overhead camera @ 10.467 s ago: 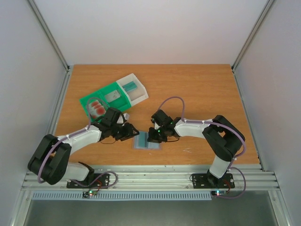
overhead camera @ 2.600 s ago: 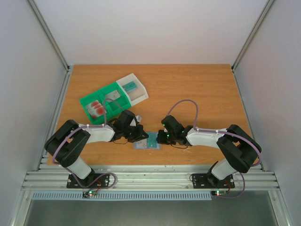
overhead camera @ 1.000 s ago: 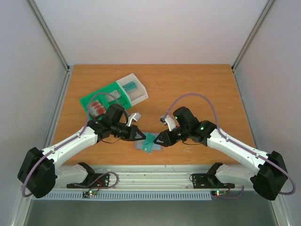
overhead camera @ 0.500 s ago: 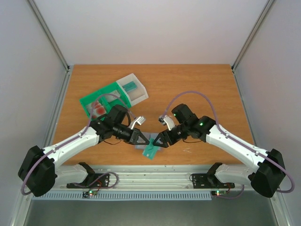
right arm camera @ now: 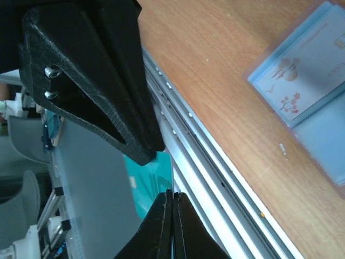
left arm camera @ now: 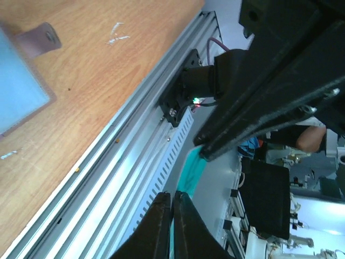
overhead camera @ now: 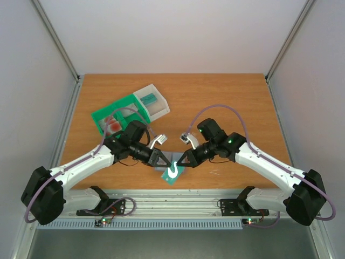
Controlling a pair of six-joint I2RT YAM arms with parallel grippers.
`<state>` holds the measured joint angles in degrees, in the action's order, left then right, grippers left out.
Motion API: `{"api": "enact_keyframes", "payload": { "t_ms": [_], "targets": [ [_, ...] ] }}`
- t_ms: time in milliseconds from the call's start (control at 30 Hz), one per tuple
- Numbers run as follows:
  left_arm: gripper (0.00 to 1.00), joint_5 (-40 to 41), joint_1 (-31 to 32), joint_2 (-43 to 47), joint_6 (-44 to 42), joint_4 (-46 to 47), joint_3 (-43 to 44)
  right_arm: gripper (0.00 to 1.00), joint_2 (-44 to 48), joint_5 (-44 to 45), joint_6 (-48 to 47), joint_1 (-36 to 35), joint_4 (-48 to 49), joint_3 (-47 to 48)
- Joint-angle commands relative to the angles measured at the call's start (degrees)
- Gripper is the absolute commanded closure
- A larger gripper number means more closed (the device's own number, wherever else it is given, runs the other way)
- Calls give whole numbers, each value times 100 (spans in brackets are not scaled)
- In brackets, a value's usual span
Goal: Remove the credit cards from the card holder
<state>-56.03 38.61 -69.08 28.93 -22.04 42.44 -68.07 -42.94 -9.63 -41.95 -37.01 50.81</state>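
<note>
A greenish-teal credit card point(overhead camera: 172, 175) hangs in the air over the table's near edge, pinched from both sides. My left gripper point(overhead camera: 163, 162) is shut on one end; the left wrist view shows the card point(left arm camera: 192, 168) running between my shut left gripper point(left arm camera: 172, 195). My right gripper point(overhead camera: 181, 162) is shut on the other end; its wrist view shows the card point(right arm camera: 151, 179) at the shut right gripper point(right arm camera: 172, 192). The blue-grey card holder point(overhead camera: 167, 158) lies open on the table under both grippers, mostly hidden. In the right wrist view it point(right arm camera: 305, 81) holds a pale card with reddish blotches.
A green-and-white compartment tray point(overhead camera: 131, 110) stands at the back left, with red-blotched cards point(overhead camera: 112, 124) in one compartment and a teal card point(overhead camera: 150, 99) in another. The aluminium rail point(overhead camera: 172, 200) runs along the table's near edge.
The teal card has come out of the holder and risen. In the last half second both grippers have held it nearly still, and it now catches a bright glare.
</note>
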Motion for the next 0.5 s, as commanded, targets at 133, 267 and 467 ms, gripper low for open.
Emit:
{"api": "enact_keyframes", "payload": {
  "t_ms": [133, 267, 467],
  "targets": [
    [85, 475, 28, 237, 590, 917, 273, 99, 306, -456, 693, -31, 936, -300],
    [53, 1005, 27, 506, 922, 835, 397, 99, 460, -410, 1117, -29, 1203, -341],
    [22, 2618, 23, 1185, 1237, 166, 465, 99, 690, 259, 1776, -17, 1442, -350]
  ]
}}
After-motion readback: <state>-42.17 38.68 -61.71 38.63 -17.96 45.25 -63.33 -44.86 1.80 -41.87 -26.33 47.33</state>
